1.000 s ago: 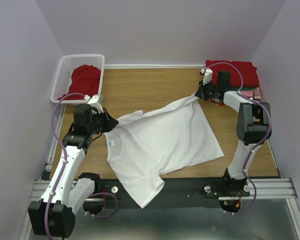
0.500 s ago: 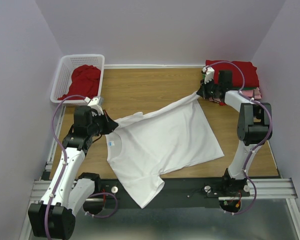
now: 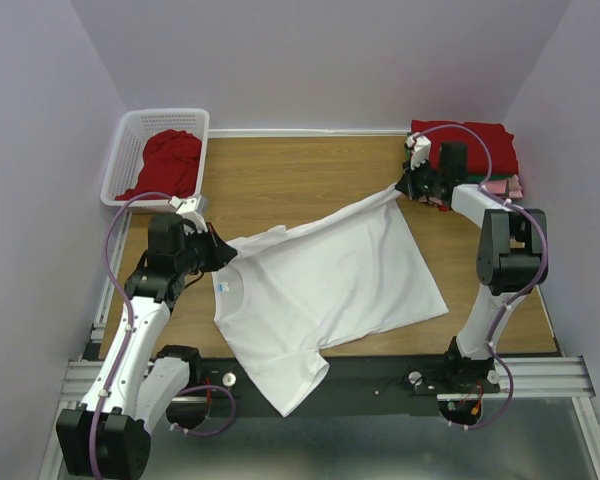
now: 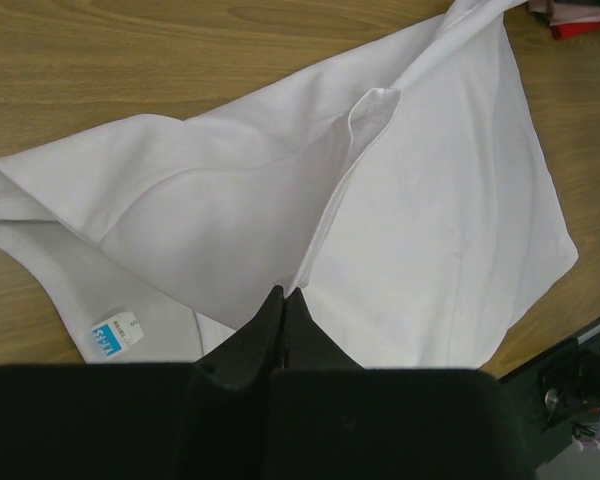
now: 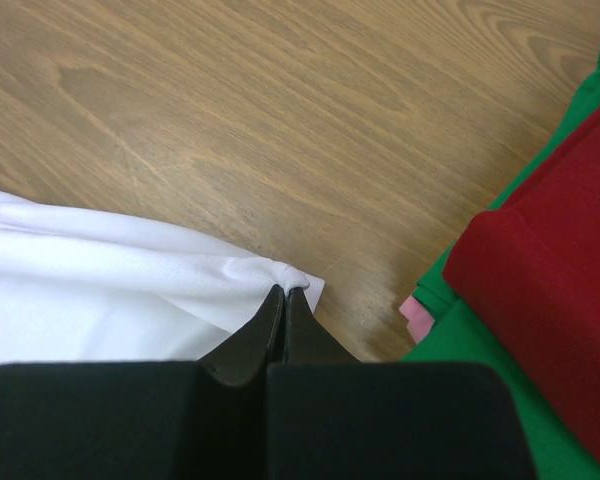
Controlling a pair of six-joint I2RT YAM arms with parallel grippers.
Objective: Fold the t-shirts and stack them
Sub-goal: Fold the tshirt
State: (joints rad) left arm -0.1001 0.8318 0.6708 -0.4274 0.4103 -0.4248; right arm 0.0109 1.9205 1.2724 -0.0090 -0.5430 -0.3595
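Note:
A white t-shirt (image 3: 320, 290) with a small blue neck label (image 3: 225, 285) lies spread across the middle of the wooden table, its lower sleeve hanging over the front edge. My left gripper (image 3: 223, 252) is shut on the shirt near its shoulder; in the left wrist view the jaws (image 4: 283, 295) pinch the cloth (image 4: 380, 200). My right gripper (image 3: 400, 188) is shut on the shirt's far corner; in the right wrist view the fingertips (image 5: 285, 295) pinch a bunched white corner (image 5: 180, 275). A stack of folded red, green and pink t-shirts (image 3: 480, 155) sits at the back right.
A white plastic lattice basket (image 3: 130, 150) holding a crumpled red shirt (image 3: 170, 160) stands at the back left. The folded stack (image 5: 540, 300) lies just right of my right gripper. White walls enclose the table on three sides.
Both grippers stay shut on the white shirt. The right gripper has stayed nearly in place. The left arm has barely shifted.

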